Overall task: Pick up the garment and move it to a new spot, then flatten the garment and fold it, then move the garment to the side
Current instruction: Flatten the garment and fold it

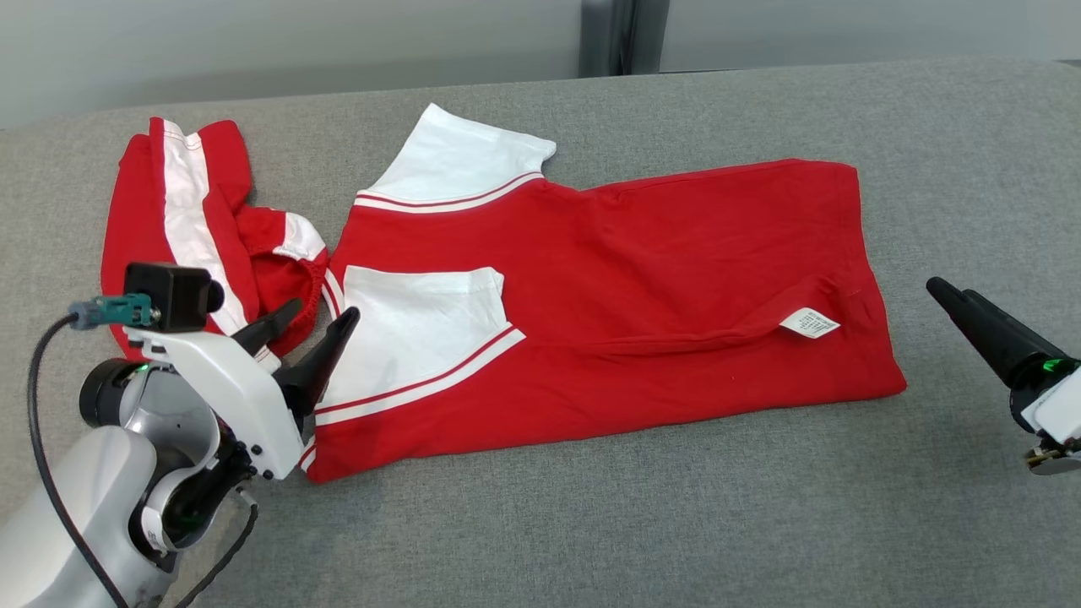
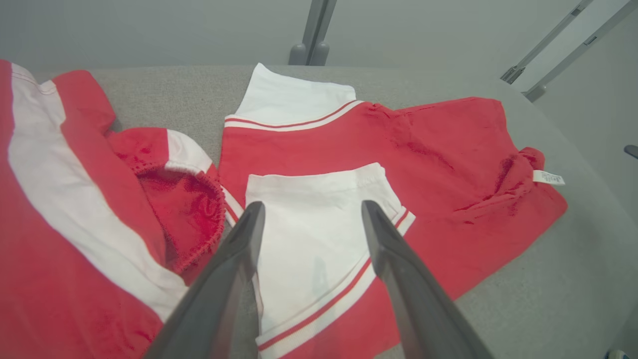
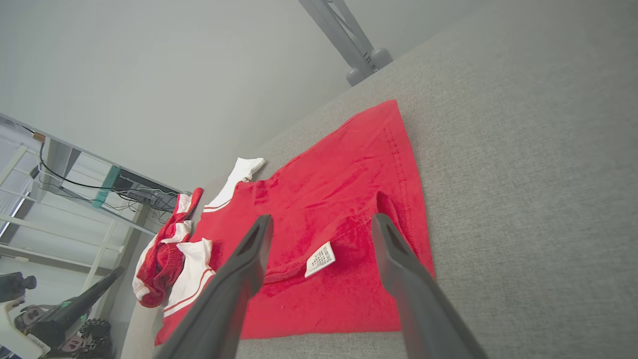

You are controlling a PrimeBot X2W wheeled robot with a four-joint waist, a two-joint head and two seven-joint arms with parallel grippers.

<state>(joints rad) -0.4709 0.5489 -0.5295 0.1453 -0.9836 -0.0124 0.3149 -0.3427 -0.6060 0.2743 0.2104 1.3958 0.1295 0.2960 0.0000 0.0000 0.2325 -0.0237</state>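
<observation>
The red-and-white cotton shirt (image 1: pixel 642 279) lies flat, partly folded; left hand (image 1: pixel 323 309) and right hand (image 1: pixel 950 289) spread, empty; further folding and the side move seem left

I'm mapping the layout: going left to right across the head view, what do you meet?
Shorts → shirt → right gripper.

Left gripper (image 1: pixel 323 310), jaws apart, right gripper (image 1: pixel 946 289), jaws apart, both empty
</observation>
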